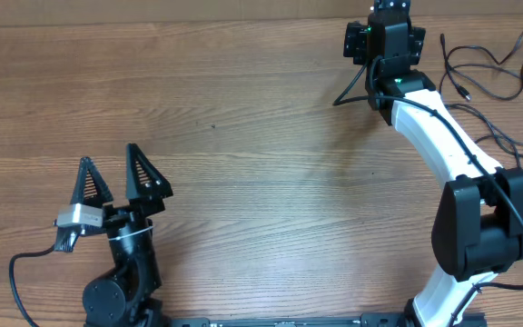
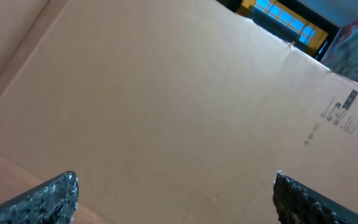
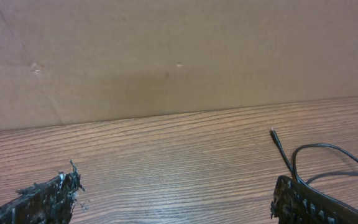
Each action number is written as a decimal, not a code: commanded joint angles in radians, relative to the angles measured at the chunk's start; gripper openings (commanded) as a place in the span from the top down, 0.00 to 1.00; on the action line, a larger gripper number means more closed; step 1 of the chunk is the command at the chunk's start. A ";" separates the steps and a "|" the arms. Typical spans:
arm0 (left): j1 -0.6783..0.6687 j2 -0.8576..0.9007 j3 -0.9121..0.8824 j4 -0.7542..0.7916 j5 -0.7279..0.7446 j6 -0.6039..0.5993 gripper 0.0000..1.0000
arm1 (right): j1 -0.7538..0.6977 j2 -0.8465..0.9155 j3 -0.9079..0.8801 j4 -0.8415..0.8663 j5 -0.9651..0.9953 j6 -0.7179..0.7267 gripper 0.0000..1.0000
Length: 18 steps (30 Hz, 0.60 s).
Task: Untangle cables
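Several thin black cables (image 1: 498,62) lie spread loose on the wooden table at the far right; one small plug end (image 1: 464,93) points toward the right arm. In the right wrist view one cable (image 3: 319,148) loops by the right finger, and its plug tip (image 3: 273,132) rests on the wood. My right gripper (image 3: 176,182) is open and empty, well above the table at the far edge, with the cables to its right. My left gripper (image 1: 114,177) is open and empty at the near left, far from the cables; it also shows in the left wrist view (image 2: 174,178).
A cardboard wall (image 3: 179,56) stands along the table's far edge, right in front of the right gripper. The left wrist view shows mostly a cardboard panel (image 2: 166,93). The white right arm (image 1: 434,127) stretches from the near right to the far edge.
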 commanded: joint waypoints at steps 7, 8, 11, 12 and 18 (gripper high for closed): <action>0.007 -0.079 -0.105 0.087 -0.041 0.015 0.00 | -0.003 -0.031 0.011 0.004 -0.001 -0.001 0.00; 0.007 -0.090 -0.125 0.113 -0.041 0.015 0.01 | -0.003 -0.031 0.011 0.004 -0.001 -0.001 0.00; 0.007 -0.121 -0.179 0.177 -0.041 0.015 0.01 | -0.003 -0.031 0.011 0.004 -0.001 -0.001 0.00; 0.007 -0.132 -0.195 0.192 -0.041 0.015 0.00 | -0.003 -0.031 0.011 0.004 -0.001 -0.001 0.00; 0.007 -0.189 -0.230 0.199 -0.048 0.016 0.00 | -0.003 -0.031 0.011 0.004 -0.001 -0.001 0.00</action>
